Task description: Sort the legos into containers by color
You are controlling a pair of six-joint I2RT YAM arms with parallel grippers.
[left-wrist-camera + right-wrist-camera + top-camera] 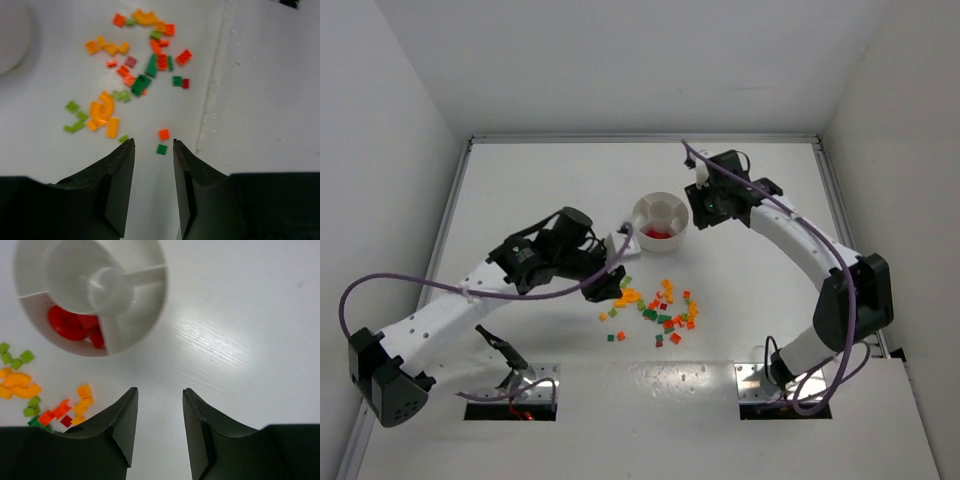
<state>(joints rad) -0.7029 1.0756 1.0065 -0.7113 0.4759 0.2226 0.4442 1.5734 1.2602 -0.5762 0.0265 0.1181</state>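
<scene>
Left gripper [153, 146]: jaws parted, gripping nothing and touching nothing. It hangs over the loose legos [135, 75], a scatter of red, orange and green bricks on the near side of the white dish [642, 212].

Right gripper [160, 392]: jaws parted and empty, just beside the dish without touching it.

Red bricks [72, 325] lie in the dish's near compartment.

The right wrist view cuts off the dish's far rim. The left wrist view shows only a blurred edge of the dish.

The table [520, 200] is white, enclosed by white walls [380, 150].
</scene>
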